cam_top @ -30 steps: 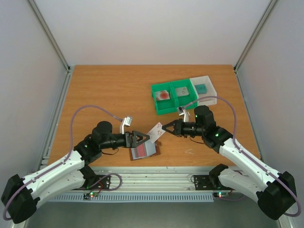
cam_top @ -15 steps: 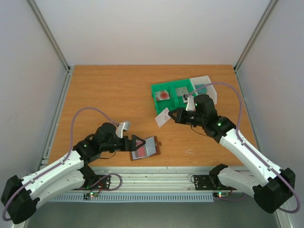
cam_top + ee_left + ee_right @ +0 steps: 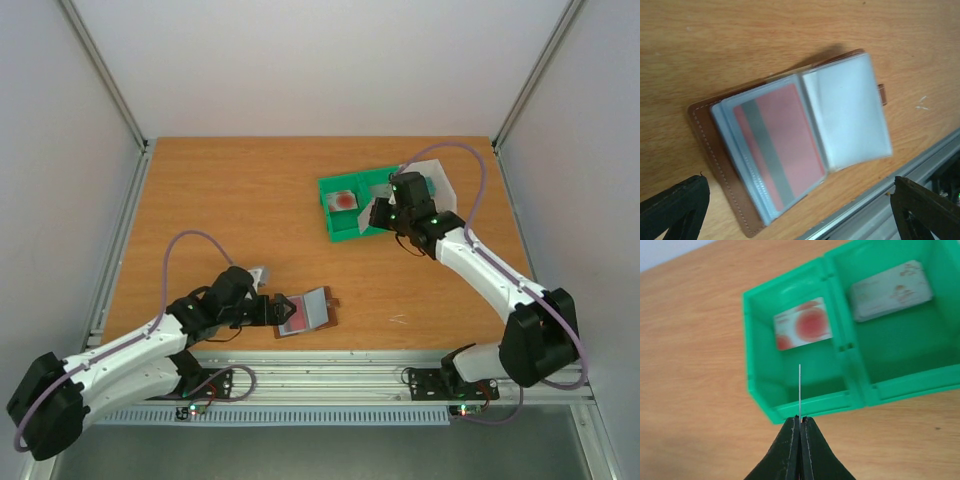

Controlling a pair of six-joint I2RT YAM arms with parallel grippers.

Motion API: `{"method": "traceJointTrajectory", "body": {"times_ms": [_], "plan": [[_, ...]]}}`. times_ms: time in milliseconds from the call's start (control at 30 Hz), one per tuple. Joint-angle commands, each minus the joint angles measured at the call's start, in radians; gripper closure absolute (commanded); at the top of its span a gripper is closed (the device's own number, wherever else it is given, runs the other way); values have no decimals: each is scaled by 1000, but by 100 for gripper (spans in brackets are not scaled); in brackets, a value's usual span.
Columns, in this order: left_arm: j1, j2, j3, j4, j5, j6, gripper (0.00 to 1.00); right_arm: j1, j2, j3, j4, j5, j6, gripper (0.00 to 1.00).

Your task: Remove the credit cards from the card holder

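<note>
Your right pincer (image 3: 800, 419) has carried a thin card (image 3: 799, 385), clamped edge-on, from near the card holder (image 3: 790, 150) to just above the green tray (image 3: 747, 340), over the compartment holding the red-blotted card (image 3: 802, 325). Your left pincer (image 3: 275, 308) has spread wide and backed off. The holder, stitched brown leather with glossy sleeves, lies open well apart from the tray, with a red striped card (image 3: 782, 145) left inside.

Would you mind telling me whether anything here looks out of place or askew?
Only mildly: the card holder lies open and skewed near the front edge of the table, one clear sleeve curling upward, a red card still inside it.
</note>
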Motion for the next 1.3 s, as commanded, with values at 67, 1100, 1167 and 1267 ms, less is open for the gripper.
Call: {"method": "traceJointTrajectory", "body": {"times_ms": [67, 1100, 1167, 1267], "plan": [[1, 21, -113, 217, -34, -21, 1, -79, 67, 92, 43, 132, -77, 99], [0, 157, 16, 214, -151, 17, 1, -271, 481, 300, 245, -79, -134, 99], [1, 141, 31, 194, -158, 19, 1, -275, 509, 328, 232, -99, -125, 99], [1, 141, 46, 147, -206, 18, 1, -284, 542, 343, 225, -125, -111, 99]]}}
